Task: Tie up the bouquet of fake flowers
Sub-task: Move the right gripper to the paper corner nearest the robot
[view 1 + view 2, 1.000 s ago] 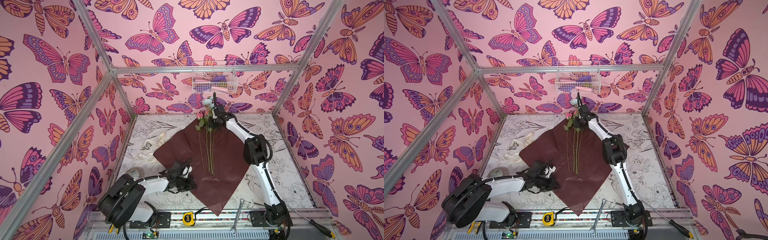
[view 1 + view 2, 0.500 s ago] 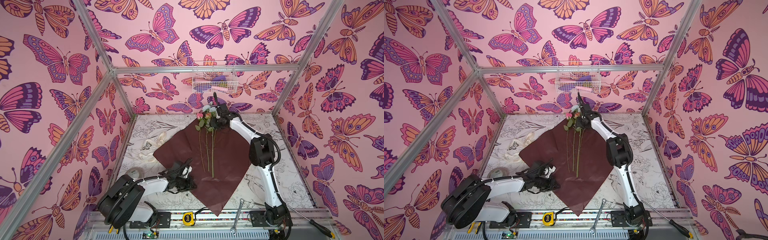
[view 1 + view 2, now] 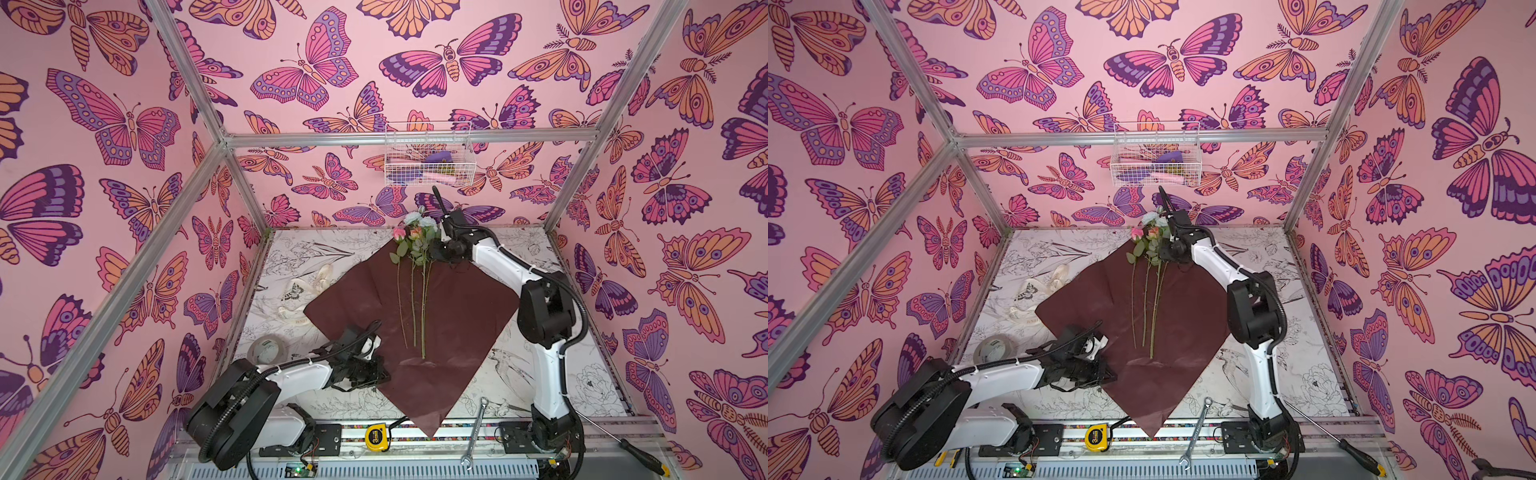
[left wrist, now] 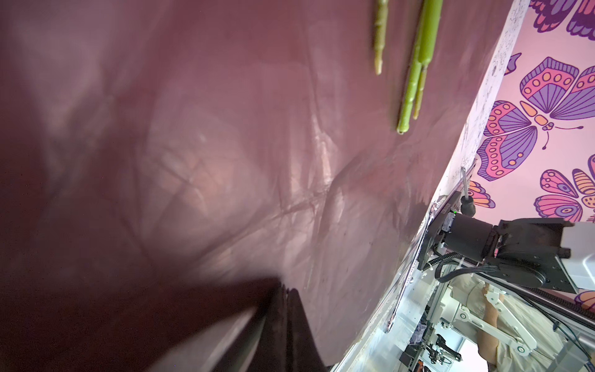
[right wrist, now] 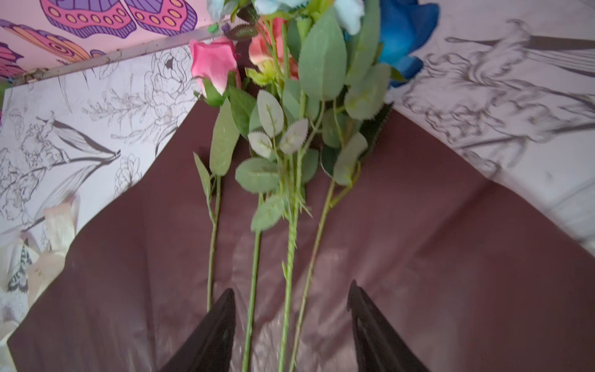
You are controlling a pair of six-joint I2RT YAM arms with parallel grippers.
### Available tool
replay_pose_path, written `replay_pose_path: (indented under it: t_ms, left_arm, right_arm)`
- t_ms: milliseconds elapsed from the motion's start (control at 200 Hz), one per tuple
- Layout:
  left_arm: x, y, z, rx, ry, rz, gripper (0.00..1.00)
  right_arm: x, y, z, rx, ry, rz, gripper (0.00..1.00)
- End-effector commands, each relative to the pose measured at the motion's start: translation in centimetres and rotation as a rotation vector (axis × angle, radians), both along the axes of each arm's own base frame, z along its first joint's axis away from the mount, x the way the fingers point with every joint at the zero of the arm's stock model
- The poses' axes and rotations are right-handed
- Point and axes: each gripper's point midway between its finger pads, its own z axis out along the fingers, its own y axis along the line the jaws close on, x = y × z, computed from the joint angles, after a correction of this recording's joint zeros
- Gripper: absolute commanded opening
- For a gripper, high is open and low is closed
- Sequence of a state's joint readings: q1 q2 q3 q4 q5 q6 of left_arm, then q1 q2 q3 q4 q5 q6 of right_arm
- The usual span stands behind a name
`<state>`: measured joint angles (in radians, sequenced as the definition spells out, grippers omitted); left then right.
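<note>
1. The desk (image 3: 582,345) is a white sheet printed with line-drawn flowers, and it fills the floor of the butterfly-walled cell.
2. The wrapping paper (image 3: 457,316), glossy dark red, lies flat on the desk like a diamond. One corner points at the back wall and the opposite one reaches the front rail.
3. The left pincer (image 3: 376,372) sits low at the paper's left edge. In the left wrist view its fingers (image 4: 289,309) are pressed together on a raised fold of that sheet.
4. The right pincer (image 3: 434,251) reaches to the paper's far corner, just beside the leaves. In the right wrist view we see it (image 5: 291,286) gaping wide, with three green stems running between its fingertips and touching neither.
5. The bouquet of fake flowers (image 3: 415,245) lies loose on the paper. Its stems fan down toward the middle of the sheet, while the pink, peach, pale and blue heads (image 5: 289,48) spill past the far corner onto the desk.
6. A white wire basket (image 3: 428,153) hangs on the back wall above the flowers.
7. A cream ribbon (image 3: 322,276) lies crumpled left of the paper.
8. A roll of clear tape (image 3: 268,351) sits near the left arm.
9. A screwdriver (image 3: 623,442) and a wrench (image 3: 473,432) lie along the front rail.
10. A yellow tape measure (image 3: 377,436) rests on the rail, left of the paper's near corner.
</note>
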<state>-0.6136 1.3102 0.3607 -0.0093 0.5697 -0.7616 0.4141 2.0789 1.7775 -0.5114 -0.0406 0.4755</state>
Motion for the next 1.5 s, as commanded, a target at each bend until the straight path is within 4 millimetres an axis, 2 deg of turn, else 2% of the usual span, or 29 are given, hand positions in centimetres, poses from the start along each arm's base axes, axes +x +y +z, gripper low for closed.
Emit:
replay_pose_path:
  t_ms: [0,125,150,245,270,295,401,466,596,671,716,831,846,876,1046,1247,1392,1497]
  left_arm:
    - [-0.9,1.3,-1.0,0.049,0.034,0.019,0.0]
    - [-0.8,1.2,-0.7,0.049,0.031,0.012,0.0]
    - [-0.5,1.0,0.3,0.028,-0.003,0.011,0.0]
    - [-0.1,0.9,1.1,0.028,-0.028,0.014,0.0]
    - [0.1,0.9,1.3,0.027,-0.036,0.016,0.0]
    - [0.1,0.9,1.4,0.024,-0.041,0.016,0.0]
    - [0.4,0.8,1.8,0.019,-0.043,0.021,0.0]
    - [0.6,0.6,1.9,0.017,-0.045,0.024,0.0]
    - [1.0,0.3,2.2,0.011,-0.05,0.018,0.0]
    - [1.1,0.2,2.1,0.015,-0.049,0.016,0.0]
    - [1.1,0.2,2.0,0.017,-0.047,0.013,0.0]
    - [1.1,0.0,1.8,0.017,-0.036,0.008,0.0]
    - [0.8,0.2,1.0,0.034,-0.007,0.007,0.0]
    - [0.7,0.2,0.7,0.038,0.003,0.003,0.0]
    - [0.1,0.4,-0.1,0.05,0.041,0.0,0.0]
    - [0.1,0.2,0.1,0.038,0.039,-0.004,0.0]
    - [-0.1,0.3,0.4,0.028,0.036,0.0,0.0]
    - [0.0,0.2,0.8,0.019,0.022,0.002,0.0]
  right_arm:
    - [-2.5,-1.1,2.6,-0.029,-0.058,0.015,0.56]
    - [-7.8,-3.1,1.7,-0.114,-0.011,0.022,0.56]
    - [-9.0,-3.4,1.4,-0.132,-0.005,0.023,0.56]
    - [-13.5,-4.4,0.9,-0.231,-0.005,0.042,0.58]
    - [-14.9,-4.4,0.3,-0.271,0.003,0.056,0.58]
    - [-16.3,-4.4,0.9,-0.293,-0.018,0.069,0.59]
    - [-21.9,-3.9,-0.1,-0.419,-0.023,0.132,0.61]
    - [-25.5,-2.6,-0.6,-0.462,-0.036,0.197,0.62]
    - [-32.5,1.6,-1.9,-0.462,-0.048,0.362,0.64]
    - [-35.9,3.5,-2.5,-0.495,-0.065,0.457,0.69]
    - [-37.4,4.0,-3.1,-0.534,-0.063,0.488,0.7]
    - [-39.8,4.5,-4.6,-0.623,-0.026,0.536,0.71]
    - [-40.0,4.5,-4.9,-0.636,-0.022,0.542,0.71]
    - [-40.4,4.7,-5.4,-0.661,-0.014,0.555,0.71]
    - [-41.9,5.9,-5.6,-0.671,-0.015,0.628,0.73]
    - [-44.7,7.7,-7.1,-0.56,0.015,0.756,0.79]
    - [-45.2,6.9,-8.5,-0.593,0.028,0.77,0.81]
    - [-45.8,7.4,-9.0,-0.581,0.016,0.8,0.85]
